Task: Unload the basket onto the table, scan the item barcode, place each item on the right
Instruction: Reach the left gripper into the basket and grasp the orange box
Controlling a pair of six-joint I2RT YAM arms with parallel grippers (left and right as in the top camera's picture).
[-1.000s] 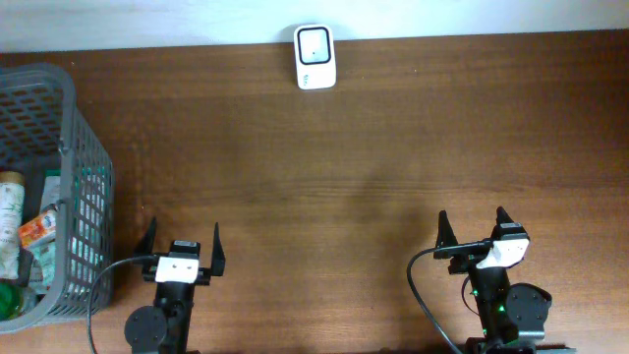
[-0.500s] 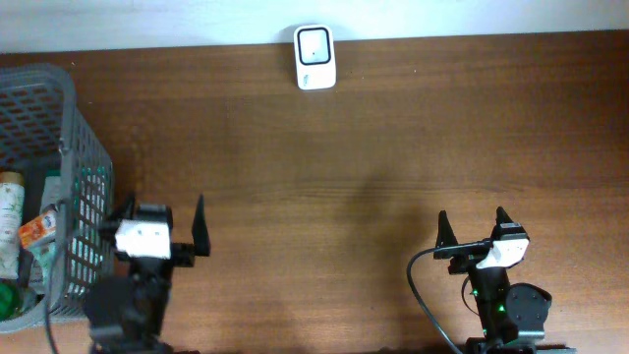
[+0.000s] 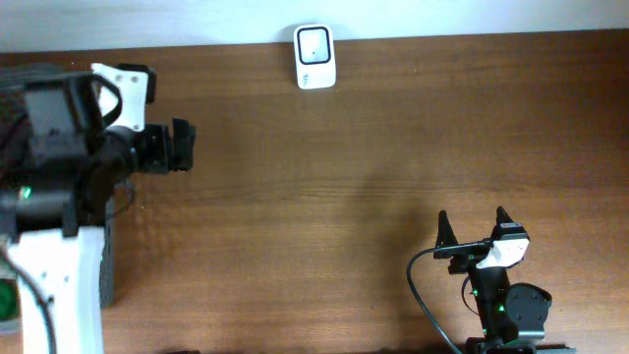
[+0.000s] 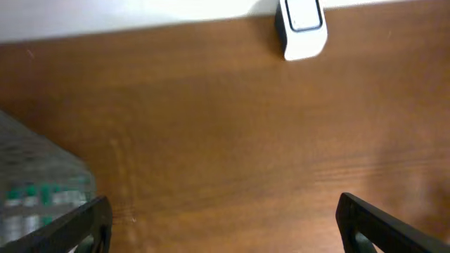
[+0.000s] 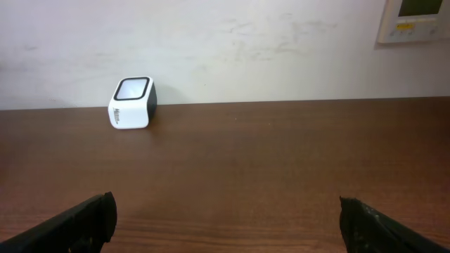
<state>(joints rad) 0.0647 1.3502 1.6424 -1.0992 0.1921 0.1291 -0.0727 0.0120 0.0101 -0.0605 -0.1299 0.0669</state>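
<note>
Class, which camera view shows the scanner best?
Right wrist: the scanner sits whole, window and side both visible. Overhead shows only its top; left wrist crops it at the frame edge.

White scanner (image 4: pixel 302 29) up top — basket (image 4: pixel 39 188) corner lower-left.

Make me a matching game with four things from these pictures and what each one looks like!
Things:
1. scanner
2. basket
3. table
4. right gripper

Looks:
A. brown wood
B. open and empty
C. grey mesh
D. white, by the wall

Pairs: 1-D, 2-C, 3-A, 4-B
</note>
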